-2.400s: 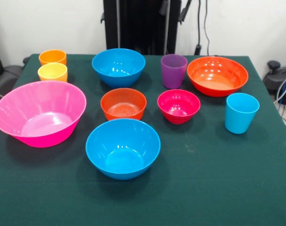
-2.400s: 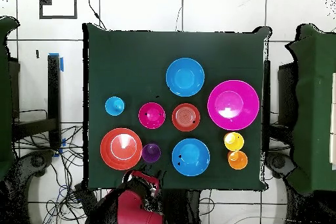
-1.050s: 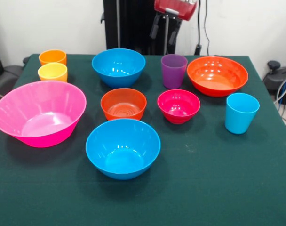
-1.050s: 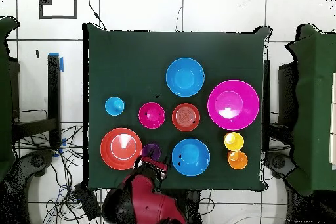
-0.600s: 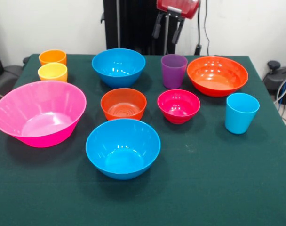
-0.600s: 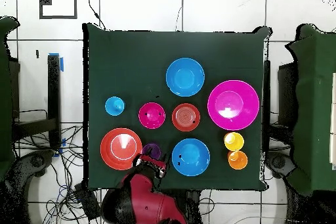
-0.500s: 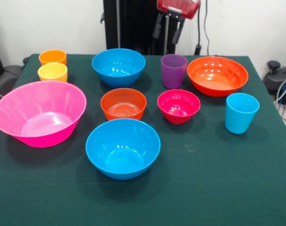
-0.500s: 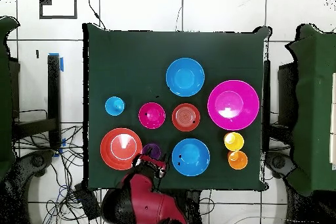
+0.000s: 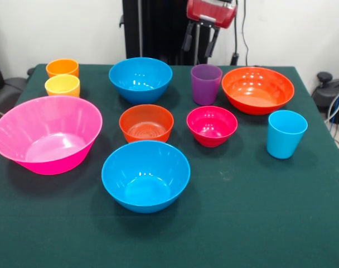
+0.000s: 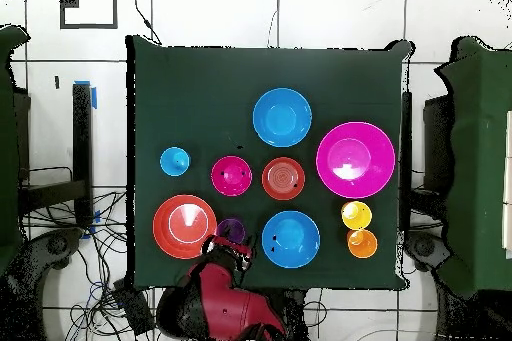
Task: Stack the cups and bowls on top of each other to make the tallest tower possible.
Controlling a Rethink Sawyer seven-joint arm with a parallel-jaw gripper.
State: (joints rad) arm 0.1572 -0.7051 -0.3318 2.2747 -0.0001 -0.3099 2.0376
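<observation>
The red and black arm (image 9: 211, 12) comes down from the top of the front view, its red wrist housing uppermost. Below it hangs the pincer (image 9: 198, 40), its two dark fingers (image 9: 187, 37) spread apart with nothing between them. From overhead the arm (image 10: 215, 302) reaches up from the bottom, bulky and red.

dark green table (image 9: 258, 223) carries six bowls (image 9: 145, 175) and four cups (image 9: 286, 133), all unstacked.
</observation>
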